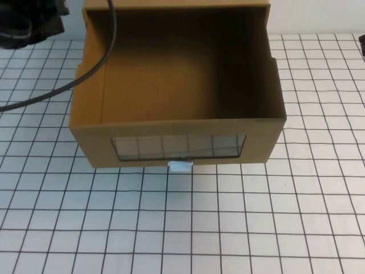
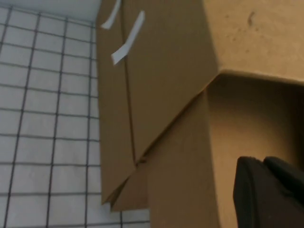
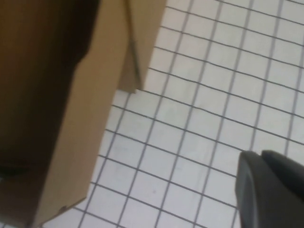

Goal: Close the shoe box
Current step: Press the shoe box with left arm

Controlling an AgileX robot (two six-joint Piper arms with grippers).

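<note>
The shoe box (image 1: 177, 85) is a brown cardboard drawer-style box in the middle of the table. Its drawer is pulled out toward me and is empty inside. The front has a clear window (image 1: 178, 146) with a small white pull tab (image 1: 180, 166) under it. My left gripper (image 2: 263, 161) is shut and empty, close beside the box's left side (image 2: 166, 95); its arm shows at the top left of the high view (image 1: 28, 20). My right gripper (image 3: 261, 154) is shut and empty, above the table to the right of the box (image 3: 90, 118).
The table is a white surface with a dark grid (image 1: 182, 228). A black cable (image 1: 85, 77) runs from the left arm across the box's left wall. A dark sliver of the right arm (image 1: 362, 43) shows at the right edge.
</note>
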